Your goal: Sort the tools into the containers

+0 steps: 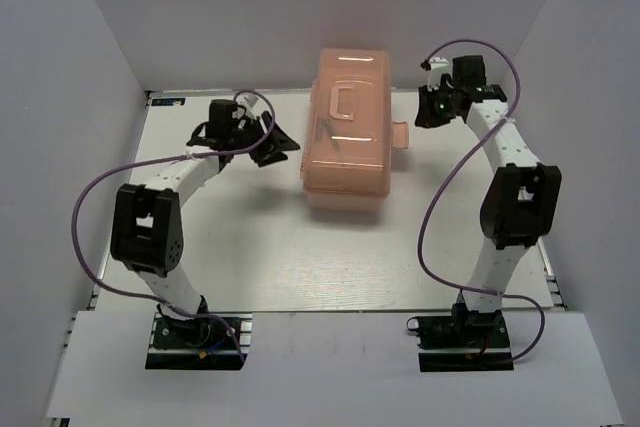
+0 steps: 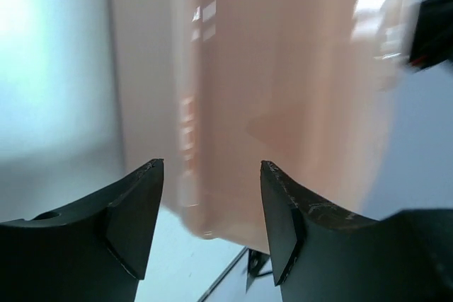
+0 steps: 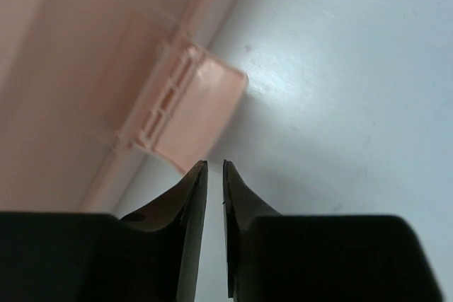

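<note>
Toolbox (image 1: 345,132) sat closed in the middle of the table (image 1: 260,247), its side latch (image 3: 185,107) flipped outward, probably unfastened so the lid could be lifted. Right gripper (image 3: 213,164) hovered just beside that latch, jaws barely parted, holding nothing. Left gripper (image 2: 211,163) faced the opposite wall, spread wide and empty, likely to steady the box.

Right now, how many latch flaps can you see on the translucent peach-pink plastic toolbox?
1: a peach-pink latch flap sticking out of the toolbox's right side; others may be hidden.
</note>
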You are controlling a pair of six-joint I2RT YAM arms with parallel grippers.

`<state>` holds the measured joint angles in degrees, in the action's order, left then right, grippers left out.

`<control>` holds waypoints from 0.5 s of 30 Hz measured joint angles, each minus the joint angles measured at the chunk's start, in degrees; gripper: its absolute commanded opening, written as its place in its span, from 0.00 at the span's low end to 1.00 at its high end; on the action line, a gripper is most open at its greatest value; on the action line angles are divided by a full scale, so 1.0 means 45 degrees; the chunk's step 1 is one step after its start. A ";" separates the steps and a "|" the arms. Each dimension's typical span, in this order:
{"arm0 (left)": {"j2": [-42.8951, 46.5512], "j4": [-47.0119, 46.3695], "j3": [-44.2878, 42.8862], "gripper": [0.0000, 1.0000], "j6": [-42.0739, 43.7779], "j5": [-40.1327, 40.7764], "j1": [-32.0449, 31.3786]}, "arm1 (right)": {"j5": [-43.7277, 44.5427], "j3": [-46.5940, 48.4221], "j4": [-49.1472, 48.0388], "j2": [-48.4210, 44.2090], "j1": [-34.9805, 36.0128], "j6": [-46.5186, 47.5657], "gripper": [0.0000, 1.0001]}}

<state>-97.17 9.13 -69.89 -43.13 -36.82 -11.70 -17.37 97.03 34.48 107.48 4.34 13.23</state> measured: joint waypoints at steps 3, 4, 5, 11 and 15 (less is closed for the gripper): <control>-0.0957 0.0573 0.0151 0.67 0.0374 -0.0068 -0.0457 | -0.0826 0.1122 -0.0238 0.0967 0.0189 -0.0024 0.24; -0.1268 0.0748 0.0087 0.67 0.0525 -0.0121 -0.0607 | -0.1122 0.1243 -0.0291 0.1151 0.0262 -0.0034 0.24; -0.1511 0.0937 0.0015 0.67 0.0704 -0.0078 -0.0743 | -0.1409 0.1302 -0.0287 0.1277 0.0350 -0.0053 0.24; -0.1778 0.1307 -0.0389 0.67 0.1229 -0.0393 -0.1200 | -0.2492 0.1530 -0.0311 0.1739 0.0797 -0.0189 0.24; -0.1768 0.1564 -0.0408 0.67 0.1443 -0.0335 -0.1409 | -0.2472 0.1583 -0.0359 0.1744 0.0840 -0.0131 0.19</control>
<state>-105.12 16.16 -71.72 -36.64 -38.33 -18.04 -28.49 104.16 32.86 115.33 8.12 12.64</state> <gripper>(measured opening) 0.669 0.211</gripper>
